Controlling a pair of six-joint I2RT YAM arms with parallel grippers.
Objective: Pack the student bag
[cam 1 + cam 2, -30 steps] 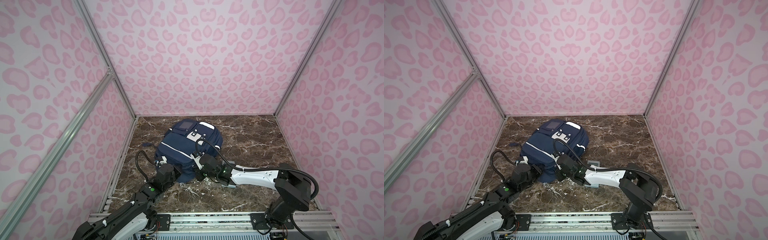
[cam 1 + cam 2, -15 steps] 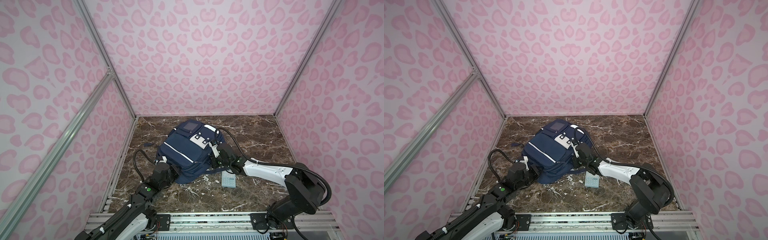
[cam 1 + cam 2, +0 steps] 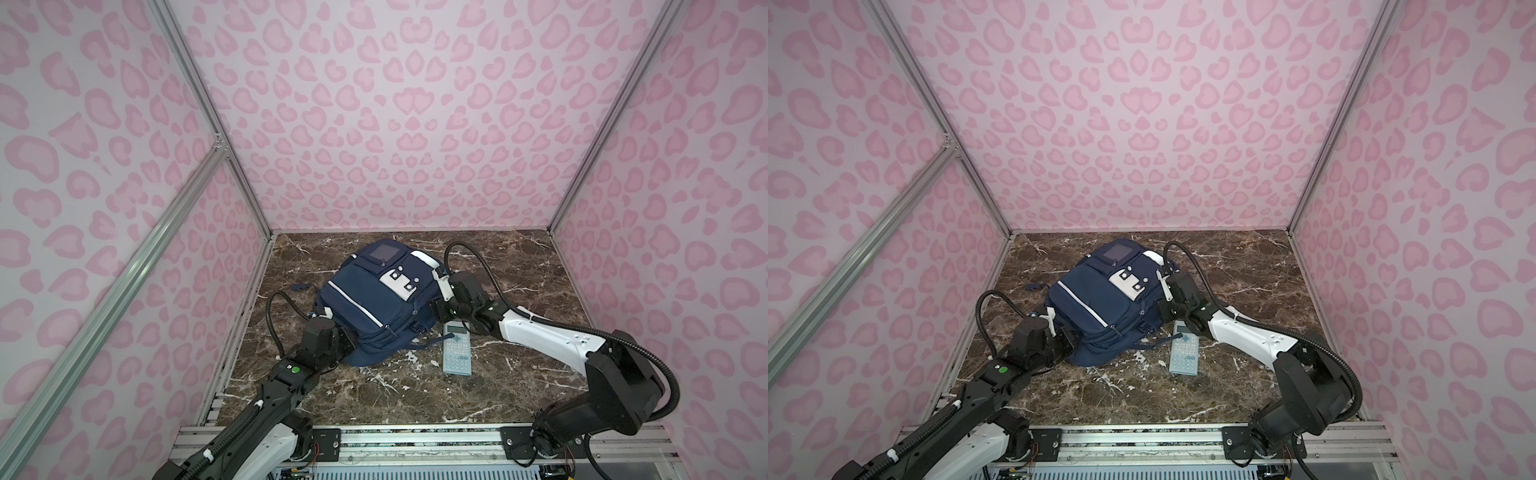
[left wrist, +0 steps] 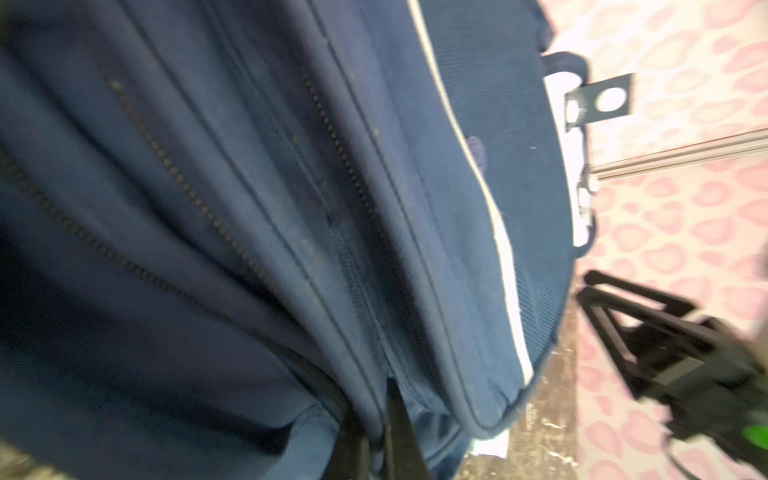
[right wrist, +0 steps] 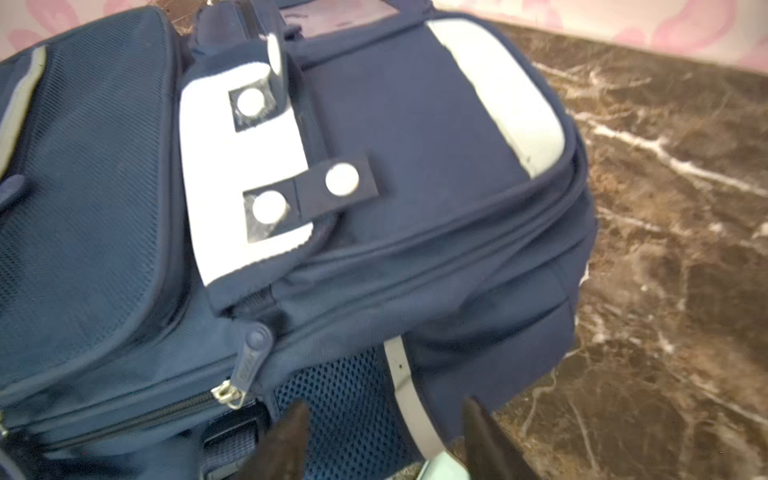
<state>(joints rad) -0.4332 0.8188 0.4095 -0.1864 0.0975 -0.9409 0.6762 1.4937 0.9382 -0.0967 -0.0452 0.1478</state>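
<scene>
Left hand (image 4: 376, 419) clenches, seemingly pinching the student bag (image 3: 374, 303); right hand (image 5: 386, 409) gapes released at its side, near a calculator (image 3: 457, 353).

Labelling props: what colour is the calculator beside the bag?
Pale blue-grey calculator, clearest in a top view.

Your bag (image 3: 368, 301) is matt navy cloth with mesh panels; your bench (image 3: 521, 270) looks like polished marble; the calculator (image 3: 457, 353), smooth plastic.

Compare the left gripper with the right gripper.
The left gripper is shut on the navy blue fabric backpack; the right gripper is open, holding nothing. The left gripper is at its near-left corner, the right gripper beside the pale blue calculator. Both sit close to the backpack.
</scene>
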